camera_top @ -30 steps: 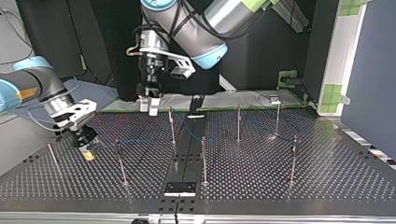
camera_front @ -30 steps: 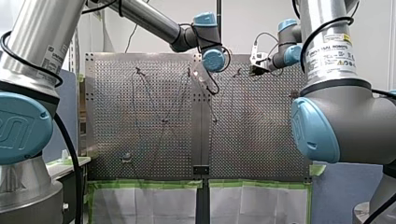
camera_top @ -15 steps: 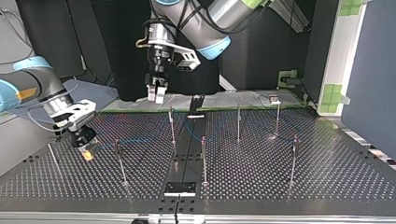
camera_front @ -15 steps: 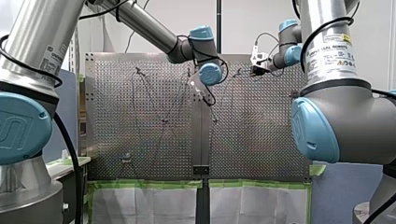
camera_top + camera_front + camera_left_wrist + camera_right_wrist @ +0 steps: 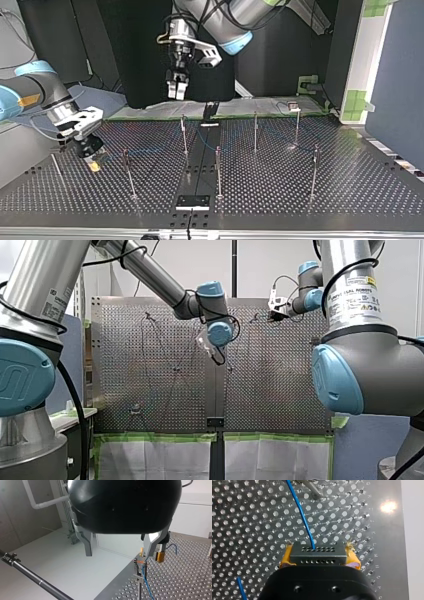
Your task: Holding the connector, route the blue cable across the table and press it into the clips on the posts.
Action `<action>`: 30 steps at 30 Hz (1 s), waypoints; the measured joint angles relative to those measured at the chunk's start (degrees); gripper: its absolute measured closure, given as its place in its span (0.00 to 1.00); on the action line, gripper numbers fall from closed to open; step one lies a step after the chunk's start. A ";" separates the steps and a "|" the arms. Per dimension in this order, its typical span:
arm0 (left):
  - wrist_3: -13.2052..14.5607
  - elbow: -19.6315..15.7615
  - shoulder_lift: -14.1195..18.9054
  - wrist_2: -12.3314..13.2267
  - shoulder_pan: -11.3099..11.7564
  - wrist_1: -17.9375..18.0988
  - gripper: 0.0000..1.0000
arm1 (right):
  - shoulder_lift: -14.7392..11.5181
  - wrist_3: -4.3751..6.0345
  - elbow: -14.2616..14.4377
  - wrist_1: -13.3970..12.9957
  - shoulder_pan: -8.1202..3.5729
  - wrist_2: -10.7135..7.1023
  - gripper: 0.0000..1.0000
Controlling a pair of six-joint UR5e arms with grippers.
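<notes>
Blue cable (image 5: 302,517) plugs into the middle of the connector (image 5: 317,551), a dark block with rows of small holes. My right tool (image 5: 318,556) is clenched on the connector, with yellow pads (image 5: 286,558) on both its sides, low over the perforated table (image 5: 280,200). From the connector the cable runs ahead over the holes toward the foot of a post (image 5: 314,491). Another bit of blue cable shows beside the tool, near the table.

Top view: the right tool is at the view's left, close to the table surface. A thin blue line leads from it past the nearest of the posts (image 5: 128,170) and on across the table among the others. It is faint, so I cannot tell which clips hold it.

My left tool (image 5: 119,547) is released, its fingers (image 5: 87,546) wide apart with nothing between them. It hangs high over the table's far edge in the top view, well apart from the right tool.

Left wrist view: just under one finger stands a post topped by a clip (image 5: 138,566). The cable comes down from that clip toward the table. The right tool's yellow pad shows just beyond it, with a blue loop of cable beside it.
</notes>
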 joint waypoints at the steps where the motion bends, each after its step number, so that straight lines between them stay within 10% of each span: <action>1: 0.00 -0.71 0.00 0.01 0.05 0.70 0.00 | 0.00 0.00 0.00 0.00 0.03 0.00 1.00; 30: 0.01 -15.77 0.00 0.05 0.14 15.70 0.00 | 0.20 -0.18 0.00 0.03 -0.02 0.12 1.00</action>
